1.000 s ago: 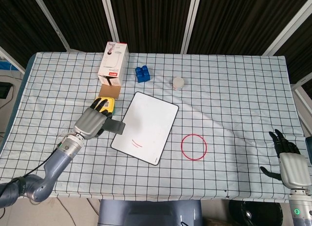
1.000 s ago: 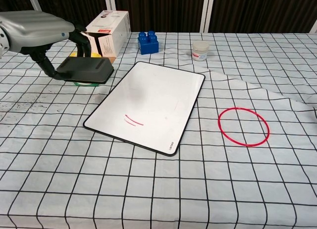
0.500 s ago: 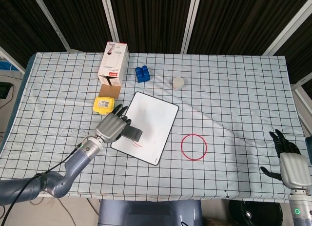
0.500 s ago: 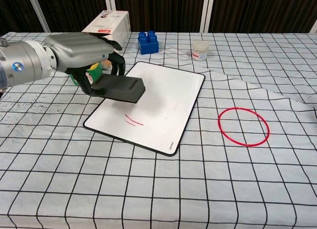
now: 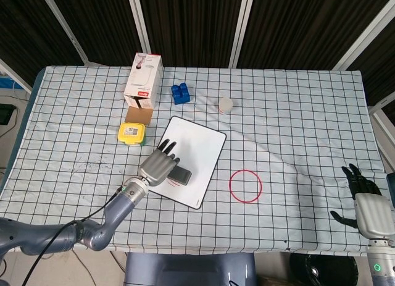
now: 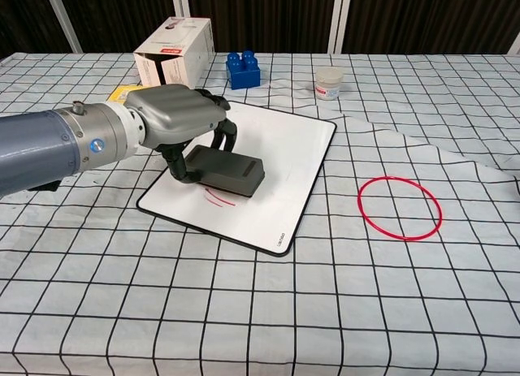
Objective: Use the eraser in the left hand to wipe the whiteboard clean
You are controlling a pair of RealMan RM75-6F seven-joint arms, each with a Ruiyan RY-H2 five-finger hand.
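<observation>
My left hand grips the dark eraser and holds it over the lower left part of the whiteboard, just above the red marks, at the centre left of the chest view. Whether the eraser touches the board I cannot tell. My right hand sits at the lower right edge of the head view, fingers spread, holding nothing, well apart from the red ring.
</observation>
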